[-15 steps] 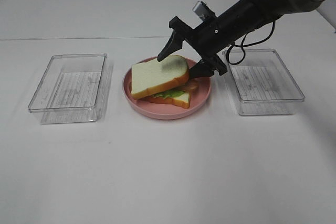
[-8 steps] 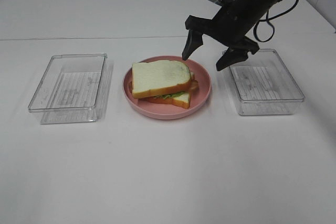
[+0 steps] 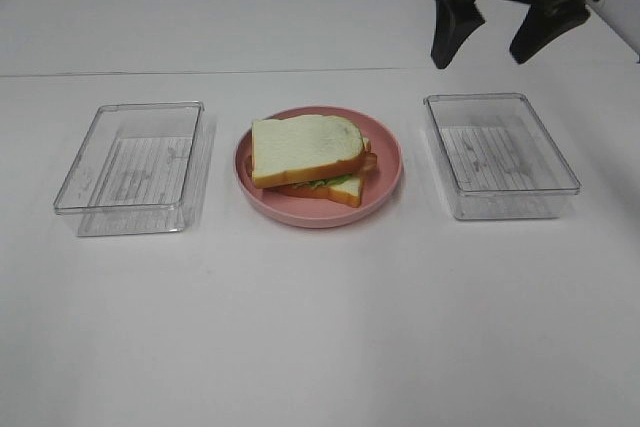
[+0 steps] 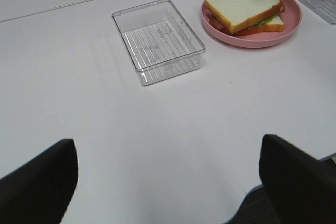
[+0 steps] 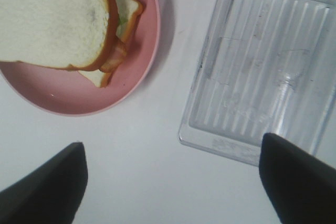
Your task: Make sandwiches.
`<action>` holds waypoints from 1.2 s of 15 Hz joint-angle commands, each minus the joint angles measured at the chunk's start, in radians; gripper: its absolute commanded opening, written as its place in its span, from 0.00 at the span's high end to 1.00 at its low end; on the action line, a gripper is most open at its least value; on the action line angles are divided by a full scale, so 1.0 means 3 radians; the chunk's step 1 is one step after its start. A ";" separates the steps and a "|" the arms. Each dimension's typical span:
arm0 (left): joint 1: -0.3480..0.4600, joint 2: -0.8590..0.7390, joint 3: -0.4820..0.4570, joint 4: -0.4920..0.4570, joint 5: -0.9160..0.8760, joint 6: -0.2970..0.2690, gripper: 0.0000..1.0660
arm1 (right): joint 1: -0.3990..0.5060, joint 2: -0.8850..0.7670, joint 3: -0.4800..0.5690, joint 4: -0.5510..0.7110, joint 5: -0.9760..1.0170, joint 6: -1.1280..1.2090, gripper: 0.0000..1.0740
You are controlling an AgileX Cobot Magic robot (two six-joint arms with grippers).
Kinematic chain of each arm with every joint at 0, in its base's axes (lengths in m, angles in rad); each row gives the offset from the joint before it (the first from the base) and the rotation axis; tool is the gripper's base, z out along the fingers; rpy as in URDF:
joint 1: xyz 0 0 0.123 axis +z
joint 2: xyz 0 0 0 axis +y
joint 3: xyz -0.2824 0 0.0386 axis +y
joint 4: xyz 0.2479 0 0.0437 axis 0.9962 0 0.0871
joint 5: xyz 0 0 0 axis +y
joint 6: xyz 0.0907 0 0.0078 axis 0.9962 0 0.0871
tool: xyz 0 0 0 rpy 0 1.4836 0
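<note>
A: What is the right end effector (image 3: pixel 478 35) doing?
B: It is hanging in the air with its jaws spread wide, gripping nothing. It is sitting above and behind the right clear container (image 3: pixel 500 153), apart from everything on the surface (image 3: pixel 320 327).
A: And where is the sandwich (image 3: pixel 310 157) lying?
B: It is resting on the pink plate (image 3: pixel 390 182), off to one side of that end effector and lower down, with the top bread slice sitting askew over the lettuce and bottom slice. Nothing is touching it.
A: The left end effector (image 4: pixel 168 182)?
B: Its jaws are standing spread too, empty, over bare surface. The left clear container (image 4: pixel 157 40) is lying ahead of it, and the plate is sitting just beyond that.
</note>
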 commanded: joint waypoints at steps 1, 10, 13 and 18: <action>0.0013 -0.0070 0.0003 -0.0017 -0.0030 0.0000 0.17 | -0.0007 -0.0387 0.0093 -0.0083 0.0157 0.0027 0.22; 0.0013 -0.0070 0.0003 -0.0030 -0.0030 0.0003 0.17 | -0.0007 -0.3070 0.2643 -0.0133 -0.0050 0.0027 0.22; 0.0013 -0.0070 0.0003 -0.0030 -0.0030 0.0003 0.17 | -0.0007 -0.3943 0.3253 -0.0133 -0.0053 -0.0037 0.22; 0.0013 -0.0070 0.0003 -0.0030 -0.0030 0.0003 0.17 | -0.0007 -0.5537 0.3917 -0.0170 -0.0263 -0.0210 0.22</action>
